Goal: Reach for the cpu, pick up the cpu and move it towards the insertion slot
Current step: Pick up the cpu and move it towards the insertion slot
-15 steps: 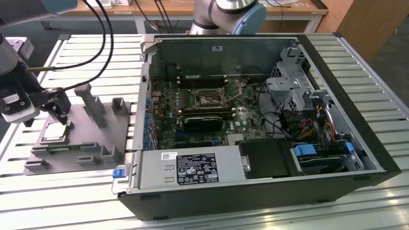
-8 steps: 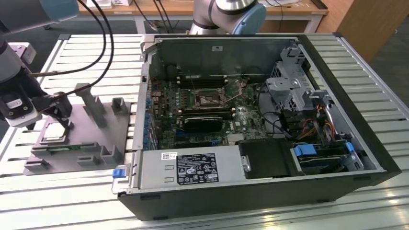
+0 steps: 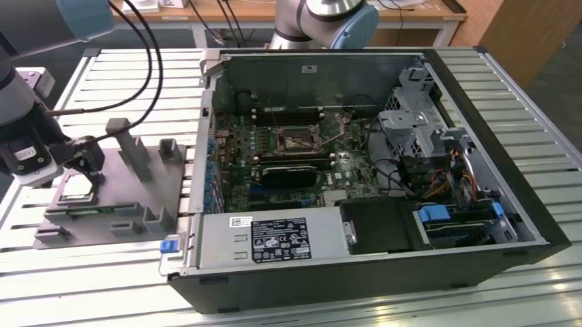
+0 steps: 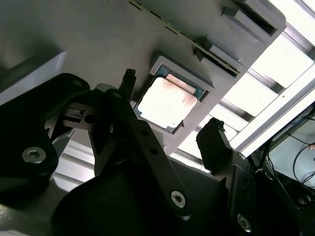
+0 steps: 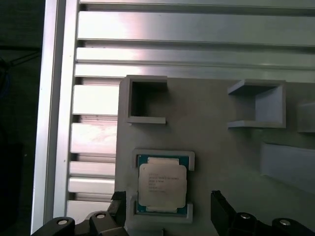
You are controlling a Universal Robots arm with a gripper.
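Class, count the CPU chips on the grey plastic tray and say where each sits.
1. The cpu lies flat in a framed pocket of the grey tray, with the open gripper flanking it. Others may be hidden.

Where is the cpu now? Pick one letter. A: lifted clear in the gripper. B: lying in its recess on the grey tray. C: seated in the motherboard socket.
B: in the first wrist view the cpu lies flat in a recess of the grey tray, with the open gripper straddling it.
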